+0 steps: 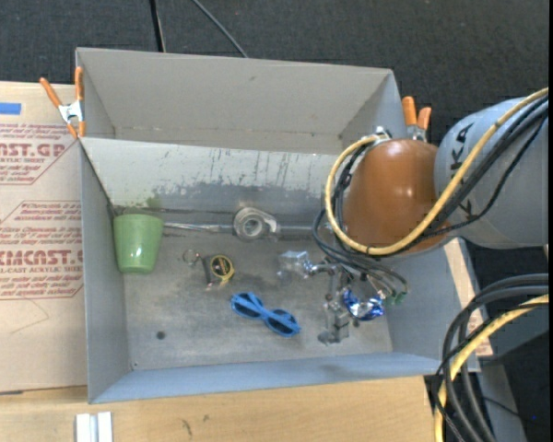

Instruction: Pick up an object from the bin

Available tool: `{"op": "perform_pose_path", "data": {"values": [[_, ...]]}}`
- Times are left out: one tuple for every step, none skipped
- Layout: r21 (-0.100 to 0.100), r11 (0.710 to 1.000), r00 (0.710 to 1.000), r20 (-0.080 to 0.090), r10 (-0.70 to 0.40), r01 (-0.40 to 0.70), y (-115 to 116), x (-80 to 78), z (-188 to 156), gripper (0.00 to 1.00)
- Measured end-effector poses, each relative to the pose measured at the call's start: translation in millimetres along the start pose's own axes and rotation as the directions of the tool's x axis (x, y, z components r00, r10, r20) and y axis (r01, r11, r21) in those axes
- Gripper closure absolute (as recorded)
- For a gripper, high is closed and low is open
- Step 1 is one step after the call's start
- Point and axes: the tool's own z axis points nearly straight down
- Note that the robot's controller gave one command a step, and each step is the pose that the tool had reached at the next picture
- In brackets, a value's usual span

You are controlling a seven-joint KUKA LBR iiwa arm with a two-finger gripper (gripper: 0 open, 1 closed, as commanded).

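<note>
In the grey bin [230, 109], a green cup [136, 240] lies on its side far to the left of the hand. Nearer are a small black-and-yellow ring [219, 267] and, behind it, a silver roll [251, 222] by the back wall. A blue spectacle-shaped piece [265, 313] lies just left of the hand, a silvery metal bit [295, 264] behind-left. The hand [333, 325] hangs low at the floor; open or closed, I cannot tell. A crumpled blue shiny thing [361, 306] sits just right of it.

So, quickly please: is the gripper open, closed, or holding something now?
Gripper: cannot be told; it is low in the lower right of the bin, next to a small blue and white thing.
</note>
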Motion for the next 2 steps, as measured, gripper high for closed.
{"op": "perform_pose_path", "data": {"values": [[-0.001,0.961,0.961,-0.003,0.275,-0.275,22.8,-28.5,62.2,0.0],[0.001,0.961,0.961,-0.001,0.276,-0.276,21.7,-28.9,60.8,1.0]]}}
